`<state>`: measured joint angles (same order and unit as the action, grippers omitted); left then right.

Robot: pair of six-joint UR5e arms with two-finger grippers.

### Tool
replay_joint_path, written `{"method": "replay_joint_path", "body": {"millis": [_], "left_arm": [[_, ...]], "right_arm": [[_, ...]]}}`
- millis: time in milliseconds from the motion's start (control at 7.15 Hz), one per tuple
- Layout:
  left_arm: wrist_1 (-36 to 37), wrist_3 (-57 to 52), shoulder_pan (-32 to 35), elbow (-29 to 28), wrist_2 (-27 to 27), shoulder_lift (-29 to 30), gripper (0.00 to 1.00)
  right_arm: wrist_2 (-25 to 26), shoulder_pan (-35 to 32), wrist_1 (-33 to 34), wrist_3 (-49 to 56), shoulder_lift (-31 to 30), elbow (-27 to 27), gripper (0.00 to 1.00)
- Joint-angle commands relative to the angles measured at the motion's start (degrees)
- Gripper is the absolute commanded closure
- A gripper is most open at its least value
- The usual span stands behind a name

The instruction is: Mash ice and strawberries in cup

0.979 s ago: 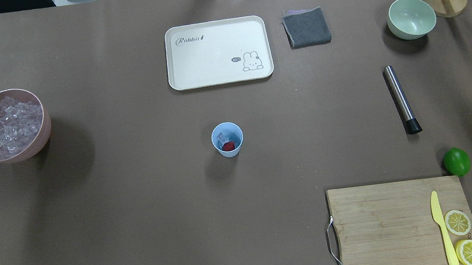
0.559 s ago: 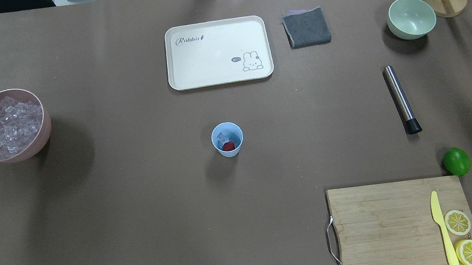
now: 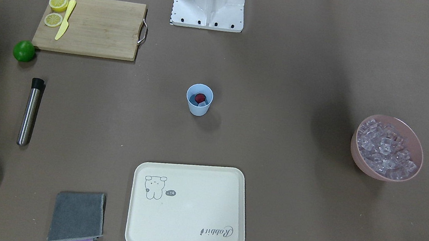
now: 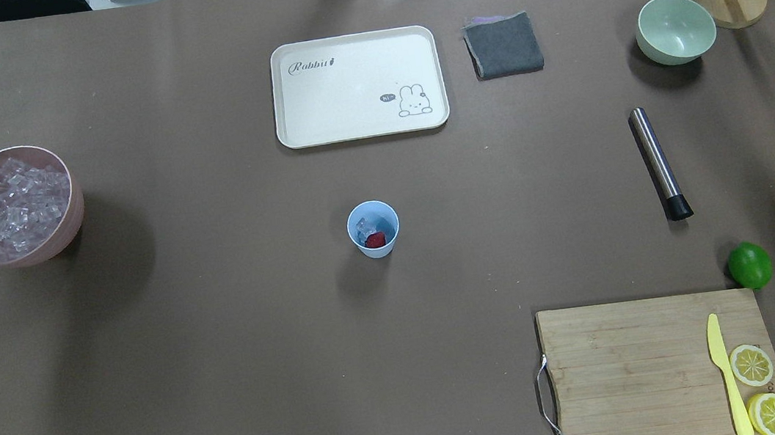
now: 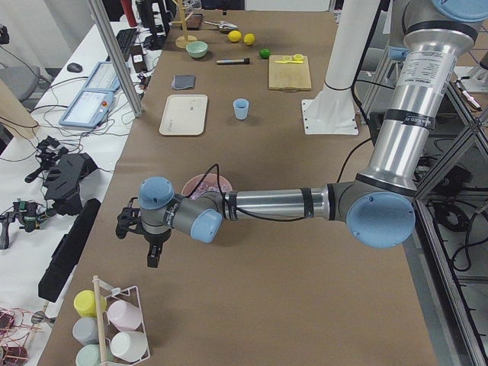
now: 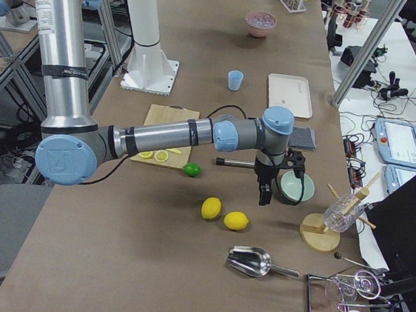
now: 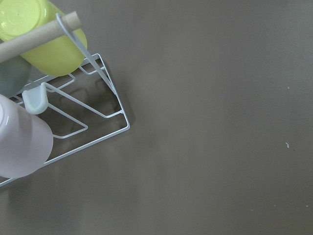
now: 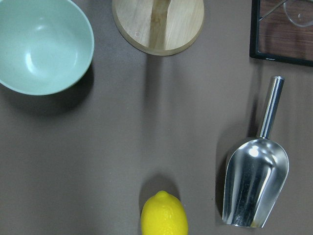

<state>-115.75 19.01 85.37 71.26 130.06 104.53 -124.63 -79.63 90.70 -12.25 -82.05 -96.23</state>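
At the table's middle, the cup [image 4: 373,228]: small, light blue, tapered, upright, standing alone and well apart from everything else.
Cup handling: it looks like thin, light plastic, so I'd expect it to tip or skid under a downward push. Hold it around the side wall, below the rim.
Cup contents: 1 red strawberry [image 4: 375,239] on the robot's side, with clear ice [image 4: 362,227] touching it. I cannot count the cubes.
Strawberry and ice handling: the berry should be soft and crush easily. The cubes look hard and slick, and likely to slide away from a tool.
Pink bowl [image 4: 71,219]: far to the robot's left, heaped with spare cubes [image 4: 12,204].
Pale green bowl [image 4: 675,31]: far right, nothing visible inside.
Steel muddler [image 4: 660,163]: lying flat on the right, untouched. It is a smooth rod, best gripped mid-shaft.
Left gripper [image 5: 152,255]: hanging past the pink bowl, near a cup rack [image 7: 105,115]. I cannot tell how its jaws stand.
Right gripper [image 6: 264,195]: hanging beside the pale green bowl, near 2 lemons. Its jaws too cannot be made out.
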Motion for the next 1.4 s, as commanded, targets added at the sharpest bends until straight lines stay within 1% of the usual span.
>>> {"method": "replay_joint_path", "body": {"millis": [0,419,699,839,979,1258], "left_arm": [[3.2,-0.4,0.5,2.5,3.1,-0.7,0.02],[3.2,-0.3,0.3,3.5,3.1,-0.9,0.02],[5.8,-0.5,0.3,4.2,3.2,-0.4,0.02],[5.9,-0.4,0.3,4.9,3.1,-0.4,0.02],[6.5,-0.5,0.2,4.9,3.2,-0.3,0.02],[6.5,-0.5,0.1,4.9,3.0,-0.3,0.02]], "right_arm": [[-1.4,-0.6,0.0,0.1,-0.7,0.0,0.00],[-1.4,-0.6,0.0,0.0,-0.8,0.2,0.00],[-1.4,-0.6,0.0,0.2,-1.0,0.5,0.00],[-1.4,-0.6,0.0,0.0,-0.9,0.3,0.00],[-1.8,-0.6,0.0,-0.1,-0.9,0.3,0.00],[-4.6,-0.6,0.1,-0.2,-1.1,0.4,0.00]]}}
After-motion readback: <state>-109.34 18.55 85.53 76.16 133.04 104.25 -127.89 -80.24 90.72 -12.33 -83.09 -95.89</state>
